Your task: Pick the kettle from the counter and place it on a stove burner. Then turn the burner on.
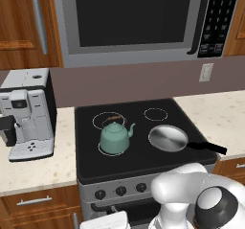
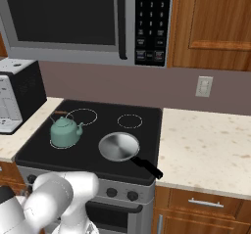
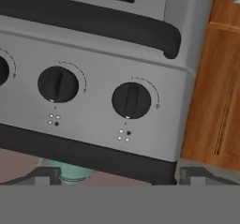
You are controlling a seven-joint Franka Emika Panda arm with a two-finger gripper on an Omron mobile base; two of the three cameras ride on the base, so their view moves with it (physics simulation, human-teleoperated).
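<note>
Beyond the open pincer (image 3: 119, 174), seemingly, sits the kettle (image 3: 65, 170).

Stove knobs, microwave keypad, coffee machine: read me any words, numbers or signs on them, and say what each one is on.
Little text can be read.
Grey microwave's black keypad: rows of pale key marks, the digits 1 to 9 readable, the rest too small and blurred to read.
Black round stove knobs: small marks along a thin arc, unreadable; beneath each, a cluster of four dots, one dark, no letters.
White and black coffee machine: no legible label.
</note>
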